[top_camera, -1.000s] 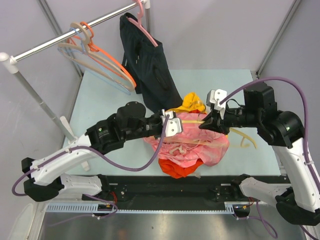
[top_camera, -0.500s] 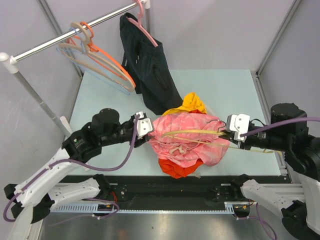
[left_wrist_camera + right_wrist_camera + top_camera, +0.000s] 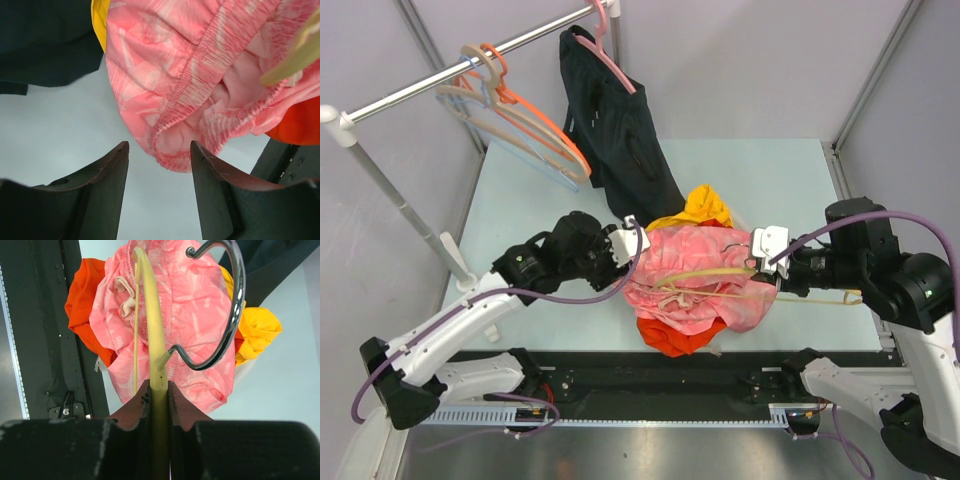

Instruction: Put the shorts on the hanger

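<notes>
A pale blue-green bench (image 3: 520, 205) is enclosed by grey walls (image 3: 750, 60) and metal posts (image 3: 872, 70), and the rail (image 3: 420, 92) over its far left corner is hung with at least 3 bare hangers (image 3: 532, 130) and 1 black garment (image 3: 620, 135) on a pink hanger (image 3: 611, 60). The shorts (image 3: 695, 250) are heaped near the middle of the near edge, over 1 orange-red garment (image 3: 675, 336) and beside 1 yellow garment (image 3: 706, 204); their small white print cannot be read. The hanger (image 3: 151, 325) is laid across the shorts and clamped by the right gripper (image 3: 159, 387), while the left gripper (image 3: 159, 147) is held with jaws spread at the shorts' left hem, gripping nothing.
</notes>
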